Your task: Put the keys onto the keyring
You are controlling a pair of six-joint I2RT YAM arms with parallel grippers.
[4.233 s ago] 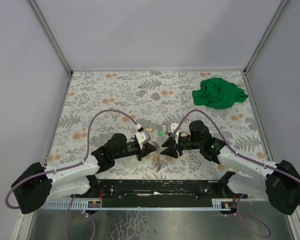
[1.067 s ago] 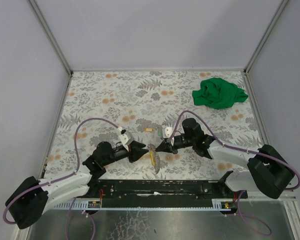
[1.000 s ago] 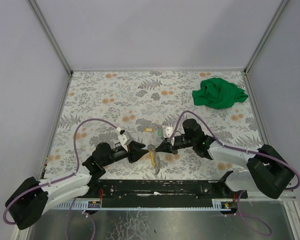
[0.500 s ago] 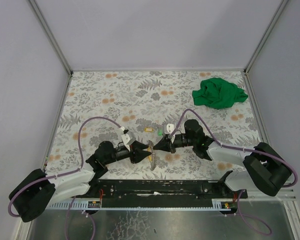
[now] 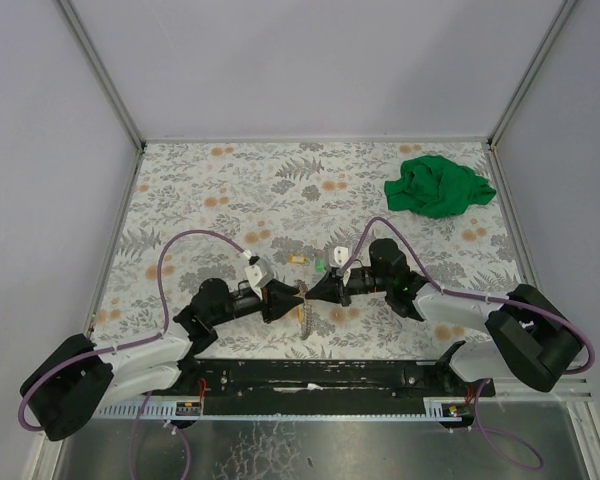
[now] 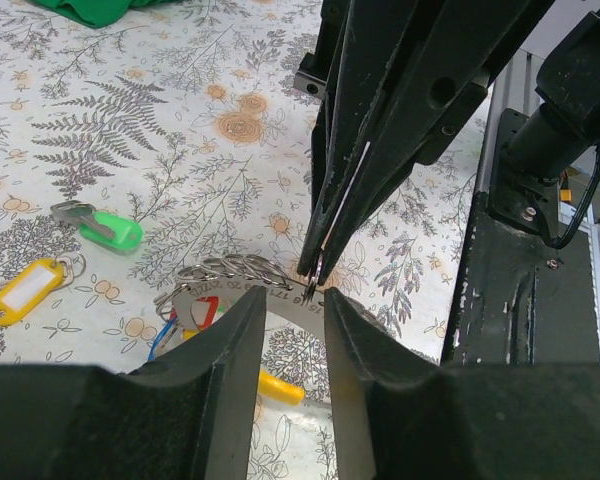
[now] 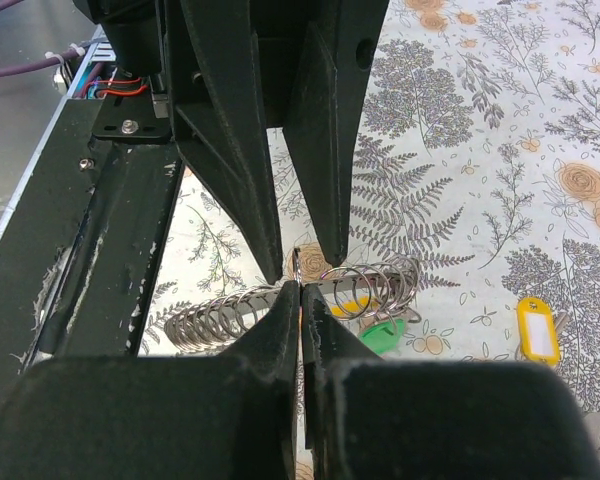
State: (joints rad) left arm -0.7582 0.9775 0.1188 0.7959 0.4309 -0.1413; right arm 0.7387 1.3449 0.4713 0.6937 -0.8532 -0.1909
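Silvery-grey and thin, the metal keyring (image 6: pixel 242 268), hung with small red, blue and yellow plastic tags, is held up between the two pincers above the fern-patterned table (image 5: pixel 230 190). Both arms stretch low and nearly level toward the keyring from opposite sides, their tips almost meeting. The right gripper (image 7: pixel 300 292) is pressed fully closed, nipping the keyring's wire. The left gripper (image 6: pixel 293 297) stands partly open, one finger on either side of that wire and gripping nothing. Near the keyring, on its far side, lie the green-tagged key (image 6: pixel 115 232) and the yellow-tagged key (image 6: pixel 22 291). A crumpled green cloth (image 5: pixel 438 185) lies well beyond the keyring.
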